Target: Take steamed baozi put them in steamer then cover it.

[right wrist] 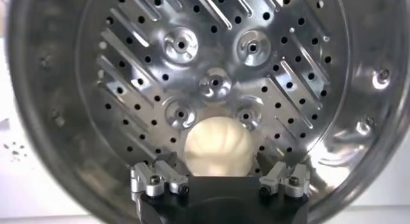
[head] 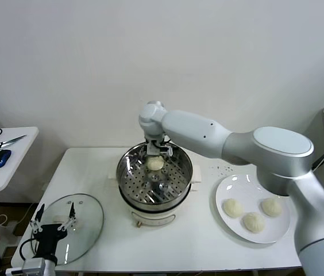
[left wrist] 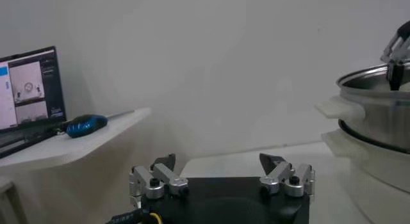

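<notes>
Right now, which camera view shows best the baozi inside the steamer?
The right wrist view: the baozi fills the middle, between the right hand fingers, on the perforated tray. The head view shows it small; the left wrist view shows only the steamer wall.

One cream baozi (head: 155,164) sits on the shiny open steamer's (head: 128,172) perforated tray; three lie close together, right.

White table (head: 202,241) carries steamer (head: 155,198), glass lid (head: 76,221), and plate (head: 226,187).
</notes>
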### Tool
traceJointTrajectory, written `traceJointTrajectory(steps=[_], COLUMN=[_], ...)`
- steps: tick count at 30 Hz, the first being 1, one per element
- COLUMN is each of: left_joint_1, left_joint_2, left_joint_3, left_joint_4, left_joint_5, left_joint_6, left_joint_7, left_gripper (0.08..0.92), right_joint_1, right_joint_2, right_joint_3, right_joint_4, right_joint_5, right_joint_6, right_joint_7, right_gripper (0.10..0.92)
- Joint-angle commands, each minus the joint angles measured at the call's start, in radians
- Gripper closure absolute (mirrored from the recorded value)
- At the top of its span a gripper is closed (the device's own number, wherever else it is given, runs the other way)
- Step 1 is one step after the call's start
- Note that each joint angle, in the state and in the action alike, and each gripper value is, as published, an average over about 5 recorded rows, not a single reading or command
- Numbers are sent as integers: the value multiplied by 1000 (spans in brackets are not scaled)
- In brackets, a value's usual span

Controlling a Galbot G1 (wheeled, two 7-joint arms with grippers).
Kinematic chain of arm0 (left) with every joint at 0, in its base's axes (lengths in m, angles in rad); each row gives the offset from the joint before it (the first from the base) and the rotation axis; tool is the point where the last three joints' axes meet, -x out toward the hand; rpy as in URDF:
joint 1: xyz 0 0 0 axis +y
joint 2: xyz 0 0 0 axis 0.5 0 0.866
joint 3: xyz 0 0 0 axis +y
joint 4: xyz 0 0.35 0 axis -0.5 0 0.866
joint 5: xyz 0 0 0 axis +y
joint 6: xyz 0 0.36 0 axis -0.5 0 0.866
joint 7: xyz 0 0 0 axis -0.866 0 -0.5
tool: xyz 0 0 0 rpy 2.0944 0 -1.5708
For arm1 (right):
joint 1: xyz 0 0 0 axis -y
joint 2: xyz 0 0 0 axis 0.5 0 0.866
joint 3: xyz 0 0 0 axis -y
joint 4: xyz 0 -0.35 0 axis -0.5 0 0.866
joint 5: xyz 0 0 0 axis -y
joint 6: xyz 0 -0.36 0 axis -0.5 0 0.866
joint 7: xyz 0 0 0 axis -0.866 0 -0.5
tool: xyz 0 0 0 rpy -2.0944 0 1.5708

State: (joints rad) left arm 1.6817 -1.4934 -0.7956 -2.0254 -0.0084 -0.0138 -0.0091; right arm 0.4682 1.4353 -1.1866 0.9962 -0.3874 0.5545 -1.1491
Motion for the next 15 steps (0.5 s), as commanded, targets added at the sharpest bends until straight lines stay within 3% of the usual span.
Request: traceJointTrajectory(steps=[1,7,10,15], left_joint_1=[8,10,10,11], left_joint_2=[0,-7,-13,-16], left_joint_3=[6,15,23,43], left_joint_4=[-15,-30,-34,-32], left_joint_5=[9,19,21,35], left_joint_6=[0,0,1,-2], left_joint_7=[-1,-2,-3,-3], left_gripper=[177,177,177,177], right_joint_1=[181,334,359,282], right_joint_2=[-206,-467,-595,-758], right_joint_3=[-31,-228,-302,-288], right_joint_4=[195,328,399,445], right_joint_5=[192,531,697,796], right_joint_6=[-83,-396,-594,-796], right_joint_7=[12,180,190,139], right_gripper=[203,203,203,203])
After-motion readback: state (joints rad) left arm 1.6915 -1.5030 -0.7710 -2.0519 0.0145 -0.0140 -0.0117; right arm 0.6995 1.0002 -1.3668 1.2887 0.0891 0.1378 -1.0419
